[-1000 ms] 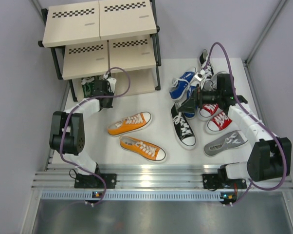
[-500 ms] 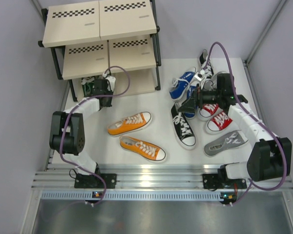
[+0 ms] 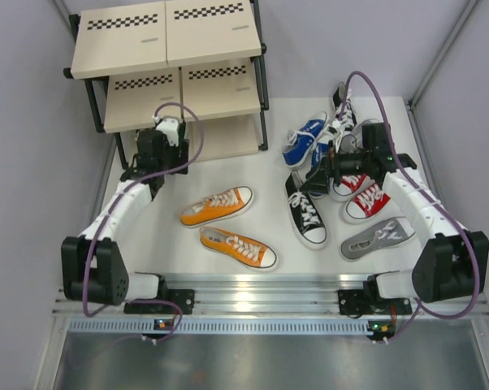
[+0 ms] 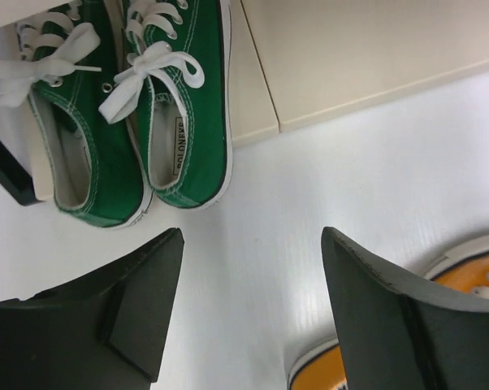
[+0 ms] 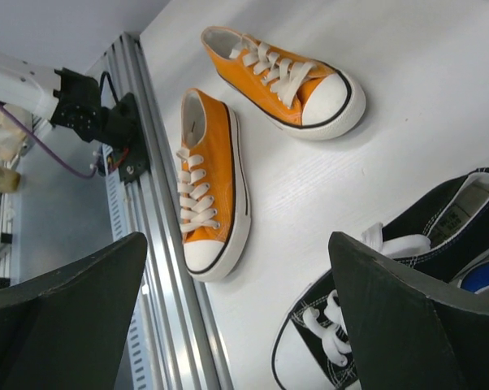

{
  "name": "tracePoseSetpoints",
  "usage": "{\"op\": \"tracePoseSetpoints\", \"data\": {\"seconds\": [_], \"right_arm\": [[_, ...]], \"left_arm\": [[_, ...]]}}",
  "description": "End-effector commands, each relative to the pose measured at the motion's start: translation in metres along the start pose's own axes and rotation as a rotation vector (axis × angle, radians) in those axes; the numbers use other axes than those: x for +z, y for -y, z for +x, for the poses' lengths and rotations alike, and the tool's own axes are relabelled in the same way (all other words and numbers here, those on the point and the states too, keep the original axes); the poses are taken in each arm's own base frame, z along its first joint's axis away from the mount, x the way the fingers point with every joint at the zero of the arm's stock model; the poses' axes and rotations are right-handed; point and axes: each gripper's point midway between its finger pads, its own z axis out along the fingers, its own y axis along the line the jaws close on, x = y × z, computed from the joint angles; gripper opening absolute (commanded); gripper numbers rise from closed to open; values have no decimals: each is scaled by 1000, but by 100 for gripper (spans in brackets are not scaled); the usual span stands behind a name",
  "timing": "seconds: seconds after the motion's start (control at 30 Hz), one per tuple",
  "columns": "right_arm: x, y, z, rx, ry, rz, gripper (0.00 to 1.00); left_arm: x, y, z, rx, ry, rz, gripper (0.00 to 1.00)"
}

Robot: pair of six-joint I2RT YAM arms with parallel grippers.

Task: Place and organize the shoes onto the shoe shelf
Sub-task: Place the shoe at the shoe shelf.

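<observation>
Bright, even, diffuse light; shadows soft, faint; white table (image 3: 171, 244) nearly washed out; focus sharp throughout.

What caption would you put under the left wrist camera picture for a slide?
Open left gripper above the white table, facing two green sneakers parked heels-out on the beige shoe shelf.

- Top view, centre: a strip of bare table (image 3: 273, 231) runs between the orange shoes (image 3: 216, 205) and the black shoe (image 3: 307, 213).
- Right half: blue shoe (image 3: 303, 140), red shoe (image 3: 366, 203) and grey shoe (image 3: 377, 238) crowd together, leaving narrow gaps.
- Left wrist view, upper left: green shoes (image 4: 179, 106) block that shelf bay; the shoe shelf (image 4: 350, 57) board at upper right lies bare.
</observation>
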Motion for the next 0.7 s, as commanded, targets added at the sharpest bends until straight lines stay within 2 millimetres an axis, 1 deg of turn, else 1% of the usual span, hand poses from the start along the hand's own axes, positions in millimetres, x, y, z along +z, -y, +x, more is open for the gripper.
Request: {"op": "tracePoseSetpoints", "data": {"seconds": [0.0, 0.03, 0.07, 0.1, 0.13, 0.17, 0.2, 0.23, 0.3, 0.33, 0.4, 0.43, 0.47, 0.5, 0.53, 0.57, 0.6, 0.67], "right_arm": [[-13, -5, -14, -140, -5, 15, 94], [-13, -5, -14, -151, -12, 17, 94], [-15, -4, -12, -192, -23, 18, 94], [-16, -6, -11, -192, -45, 23, 94], [-17, -6, -10, -198, -54, 21, 95], [-18, -5, -10, -232, -63, 24, 95], [-20, -7, -8, -225, -86, 28, 95], [-21, -7, -8, -268, -99, 27, 95], [-23, -5, -9, -295, -127, 50, 95], [-22, -7, -5, -299, -152, 48, 95], [-20, -4, -2, -339, -188, 78, 95], [-20, -3, -2, -348, -199, 92, 95], [-20, -1, -1, -359, -208, 106, 94], [-19, 2, 3, -365, -230, 129, 95], [-19, 4, 5, -367, -241, 140, 95], [-19, 6, 7, -368, -251, 149, 95], [-19, 8, 10, -370, -265, 165, 95], [-19, 11, 13, -363, -281, 181, 95]], "left_arm": [[-27, 4, -5, -73, 58, 21, 75], [-39, 10, -13, -78, 96, 53, 75], [-45, 10, -12, -110, 103, 51, 76], [-51, 10, -12, -121, 110, 49, 77], [-64, 9, -17, -137, 142, 46, 79], [-71, 9, -20, -151, 157, 45, 79], [-78, 11, -16, -181, 144, 47, 80], [-92, 10, -24, -202, 183, 48, 81], [-107, 13, -24, -272, 194, 57, 83], [-121, 13, -30, -301, 233, 59, 84], [-135, 16, -33, -391, 257, 73, 88], [-148, 16, -33, -421, 280, 77, 90], [-152, 18, -31, -485, 280, 85, 93], [-157, 14, -29, -519, 290, 58, 96], [-168, 11, -28, -545, 310, 47, 96], [-173, 11, -28, -586, 315, 44, 97], [-182, 9, -30, -603, 339, 44, 97], [-189, 7, -28, -645, 339, 29, 98]]}}
